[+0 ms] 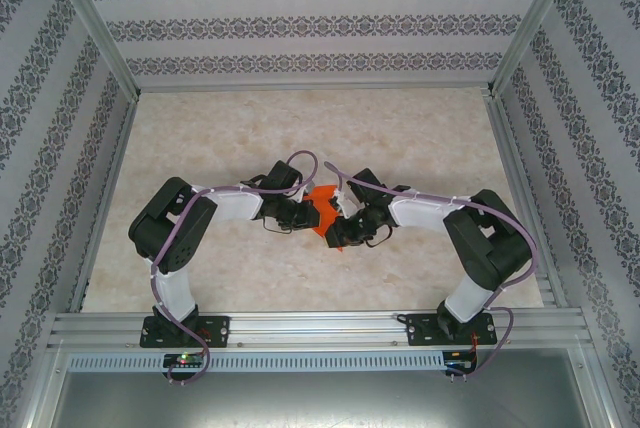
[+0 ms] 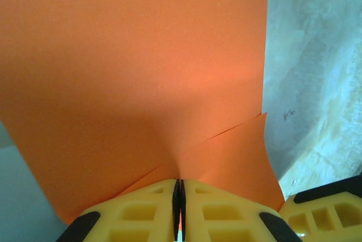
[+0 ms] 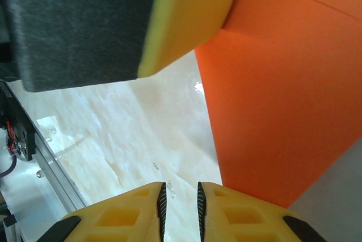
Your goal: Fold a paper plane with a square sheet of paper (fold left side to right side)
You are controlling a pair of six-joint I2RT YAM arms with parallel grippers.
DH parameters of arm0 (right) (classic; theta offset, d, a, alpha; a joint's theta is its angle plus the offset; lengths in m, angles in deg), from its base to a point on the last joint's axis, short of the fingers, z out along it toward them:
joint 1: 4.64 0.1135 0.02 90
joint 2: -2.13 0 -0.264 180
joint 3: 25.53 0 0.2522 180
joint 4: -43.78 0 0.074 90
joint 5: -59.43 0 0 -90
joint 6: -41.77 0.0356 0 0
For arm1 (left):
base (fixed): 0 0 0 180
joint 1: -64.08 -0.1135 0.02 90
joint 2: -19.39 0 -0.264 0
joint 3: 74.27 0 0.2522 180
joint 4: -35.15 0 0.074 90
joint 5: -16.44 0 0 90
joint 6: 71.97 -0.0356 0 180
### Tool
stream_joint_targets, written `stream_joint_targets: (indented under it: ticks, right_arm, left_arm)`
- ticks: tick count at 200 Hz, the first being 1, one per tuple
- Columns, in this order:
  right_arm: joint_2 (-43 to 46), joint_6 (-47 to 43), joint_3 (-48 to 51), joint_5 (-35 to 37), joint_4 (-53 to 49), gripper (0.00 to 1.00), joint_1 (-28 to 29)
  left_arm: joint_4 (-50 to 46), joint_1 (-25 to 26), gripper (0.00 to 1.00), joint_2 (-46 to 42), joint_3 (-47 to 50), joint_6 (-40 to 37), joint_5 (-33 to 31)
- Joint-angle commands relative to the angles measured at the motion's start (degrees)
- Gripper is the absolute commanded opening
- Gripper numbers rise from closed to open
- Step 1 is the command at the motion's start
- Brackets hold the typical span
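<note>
Square sheet of paper point(image 2: 141, 72) mid-fold, pinched in my left gripper point(image 2: 179, 208); right gripper point(image 3: 180, 208) slightly parted, empty, so I reckon it grabs next.

The sheet of paper point(image 1: 322, 210) is plain, bright orange-red, with one layer lapped over another along a slanted edge. Its near edge is pinched between the closed fingers of the left gripper point(image 2: 179, 190), and it spreads out ahead of them. It lies just beside the right gripper point(image 3: 180, 199).
</note>
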Motion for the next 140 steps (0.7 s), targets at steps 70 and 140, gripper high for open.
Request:
stream_joint_targets:
  ticks: [70,140]
  right_arm:
    - [-2.47,-1.98,-0.11,2.68,-2.72,0.25,0.3]
    - [-2.57,-2.15,0.5,3.53,-3.63,0.24,-0.17]
  left_arm:
    - [-5.23,1.22,0.14,3.01,0.32,-1.78,-4.28]
    - [-5.47,1.22,0.14,3.1,0.21,-1.96,-4.65]
